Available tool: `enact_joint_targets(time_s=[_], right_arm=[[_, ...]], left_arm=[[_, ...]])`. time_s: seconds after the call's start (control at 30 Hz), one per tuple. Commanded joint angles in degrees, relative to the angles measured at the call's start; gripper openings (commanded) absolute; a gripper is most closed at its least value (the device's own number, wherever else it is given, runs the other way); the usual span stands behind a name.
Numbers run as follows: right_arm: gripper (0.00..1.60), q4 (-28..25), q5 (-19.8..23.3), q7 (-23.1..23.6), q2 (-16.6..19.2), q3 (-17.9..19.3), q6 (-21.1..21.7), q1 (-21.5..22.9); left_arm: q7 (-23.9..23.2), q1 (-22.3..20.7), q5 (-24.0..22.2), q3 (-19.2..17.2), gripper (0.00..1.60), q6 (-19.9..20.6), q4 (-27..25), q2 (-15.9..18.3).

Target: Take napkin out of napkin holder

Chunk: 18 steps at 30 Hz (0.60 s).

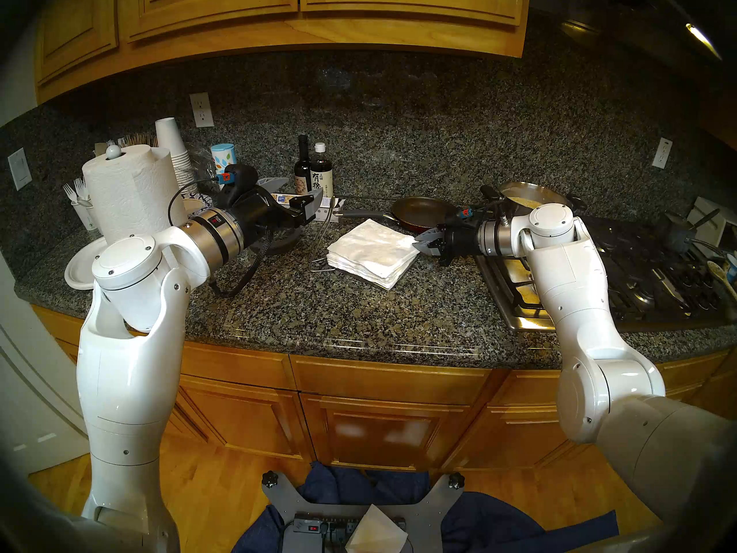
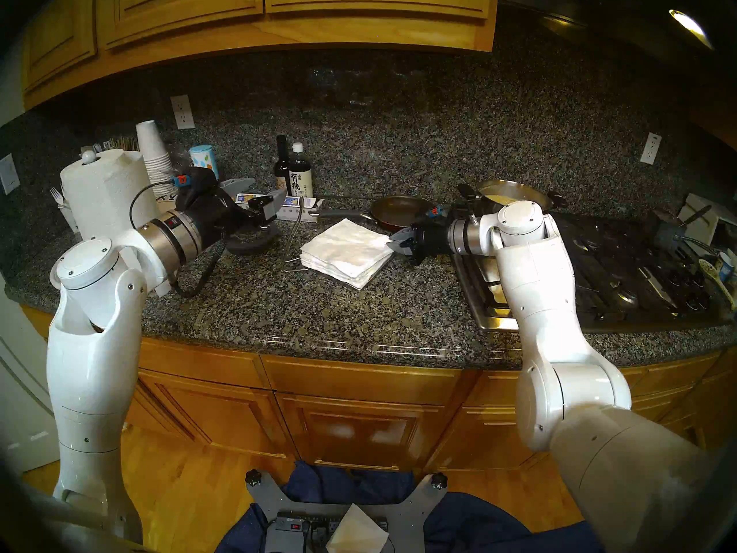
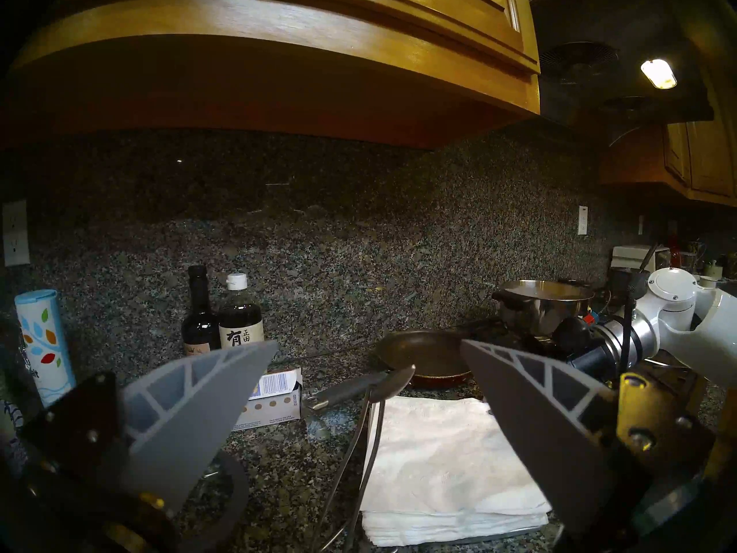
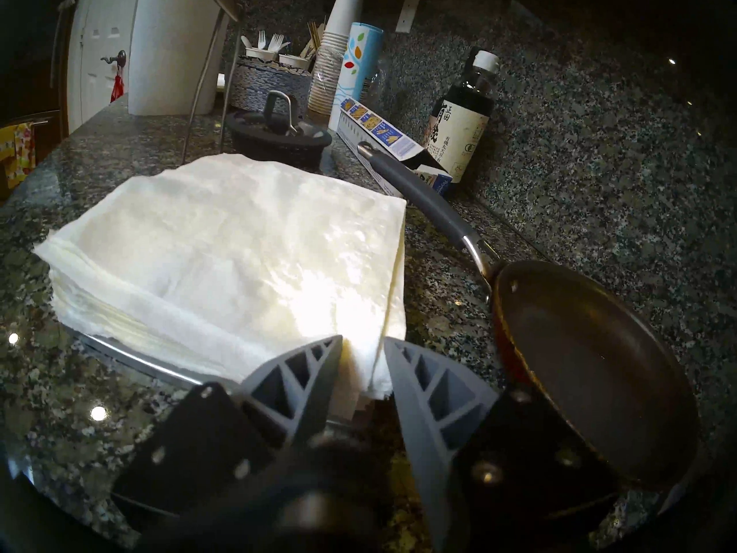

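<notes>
One napkin (image 4: 255, 261), white and softly crinkled, topped one pile of like napkins (image 1: 369, 267) on the granite counter (image 1: 359, 312). One right gripper (image 4: 361, 350) was narrowed on its near corner, not yet pinching it. One wire napkin holder (image 1: 321, 241) stood with its arm raised beside the pile. One left gripper (image 1: 297, 195) hung wide and empty. One frying pan (image 1: 422, 213). Two dark bottles (image 1: 313, 173), one labelled in Chinese characters. One paper towel roll (image 1: 131, 193).
</notes>
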Motion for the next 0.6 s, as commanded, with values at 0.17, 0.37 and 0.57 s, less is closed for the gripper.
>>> enact_joint_targets(time_s=[0.17,0.37,0.57], right_arm=[[0.74,0.0,0.4,0.4,-0.2,0.3,-0.4,2.9],[0.70,0.1,0.4,0.1,-0.4,0.3,-0.7,3.1],[0.56,0.0,0.4,0.1,-0.4,0.4,-1.1,3.4]], left_arm=[[0.3,-1.5,0.4,-0.1,1.60,-1.0,-1.7,0.0],[0.3,-1.6,0.5,-0.1,1.60,-0.9,-1.6,0.0],[0.4,-1.7,0.9,0.1,1.60,-0.9,-1.5,-0.1]])
